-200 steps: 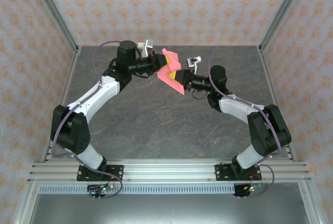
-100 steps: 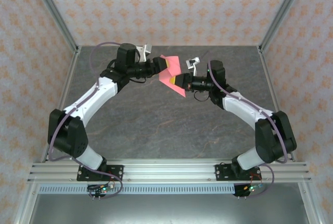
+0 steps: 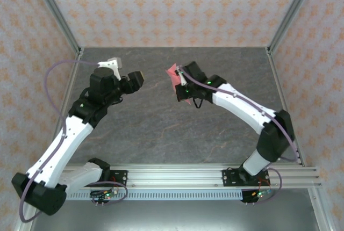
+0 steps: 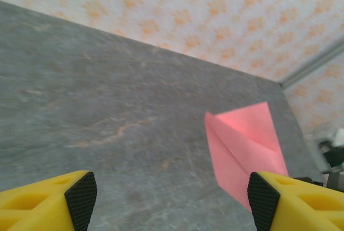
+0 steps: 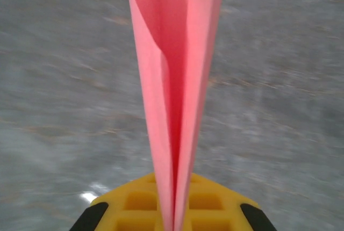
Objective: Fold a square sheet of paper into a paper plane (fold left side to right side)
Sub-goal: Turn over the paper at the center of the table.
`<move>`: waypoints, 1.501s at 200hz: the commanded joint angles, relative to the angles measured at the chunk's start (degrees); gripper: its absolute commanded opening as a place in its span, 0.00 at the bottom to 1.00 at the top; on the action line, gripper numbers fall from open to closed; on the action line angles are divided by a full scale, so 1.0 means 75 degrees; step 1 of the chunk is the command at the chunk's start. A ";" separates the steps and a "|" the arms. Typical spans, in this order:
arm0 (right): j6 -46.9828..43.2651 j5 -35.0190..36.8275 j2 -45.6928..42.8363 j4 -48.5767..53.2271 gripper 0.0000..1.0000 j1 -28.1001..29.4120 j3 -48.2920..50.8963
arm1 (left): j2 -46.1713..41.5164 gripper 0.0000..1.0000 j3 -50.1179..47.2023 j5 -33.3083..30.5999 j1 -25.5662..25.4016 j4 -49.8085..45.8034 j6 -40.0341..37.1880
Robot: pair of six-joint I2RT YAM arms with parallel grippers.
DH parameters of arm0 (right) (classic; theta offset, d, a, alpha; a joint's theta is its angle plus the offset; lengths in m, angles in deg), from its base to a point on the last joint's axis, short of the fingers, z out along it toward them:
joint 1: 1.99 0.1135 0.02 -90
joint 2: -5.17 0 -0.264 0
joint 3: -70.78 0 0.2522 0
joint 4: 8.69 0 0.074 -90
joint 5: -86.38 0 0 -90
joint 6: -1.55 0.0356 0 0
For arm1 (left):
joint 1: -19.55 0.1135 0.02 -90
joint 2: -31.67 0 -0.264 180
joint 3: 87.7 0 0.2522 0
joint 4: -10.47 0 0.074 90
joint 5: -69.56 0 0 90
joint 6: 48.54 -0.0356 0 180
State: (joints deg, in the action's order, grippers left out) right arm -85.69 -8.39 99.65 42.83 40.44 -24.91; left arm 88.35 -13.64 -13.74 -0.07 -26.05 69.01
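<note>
Your right gripper [image 3: 180, 84] is pinched tight on the paper plane [image 5: 177, 80]. That pinch looks like the only thing keeping the plane up off the table [image 3: 161, 129].

In the right wrist view the pink paper comes straight out from between the squeezed fingers. It stands on its thin edge, with both halves pressed close into a narrow wedge. I think it is held that way so the middle fold is kept sharp and the sides cannot flop open.

Your left gripper [image 3: 135, 77] sits well apart from the plane, over on the left part of the table. Its yellow fingers [image 4: 80, 196] are spread wide with nothing between them. From its own camera you look across the grey table at the plane, off to the right. The left gripper holds nothing, so the plane is all the right arm's job.

The folding looks about done to me. My guess is that what is left is to lay the plane down softly. Paper this thin bends easily, so a hard push could crumple it.
</note>
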 commanded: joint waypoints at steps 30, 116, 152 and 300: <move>-0.0659 0.5431 0.2070 0.2246 0.00 0.1166 -0.1221 | -0.0906 0.80 -0.0437 -0.1967 -0.0009 -0.0294 -0.0135; -0.0885 0.6932 0.4866 0.2863 0.00 0.2050 -0.1931 | -0.0984 0.81 -0.0577 -0.2241 -0.0012 -0.0258 0.0112; -0.1040 0.6204 0.4794 0.2805 0.17 0.2070 -0.1802 | -0.0940 0.82 -0.0620 -0.2132 -0.0009 -0.0197 0.0077; 0.0220 -0.0875 -0.0830 -0.0658 0.95 -0.0009 0.1631 | 0.3075 0.85 -0.0753 0.2193 -0.0020 0.1500 0.1460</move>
State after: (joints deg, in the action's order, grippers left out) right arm -90.54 -2.07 101.12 47.61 49.14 -18.74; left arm 104.20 -17.95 -10.85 -0.07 -23.08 75.35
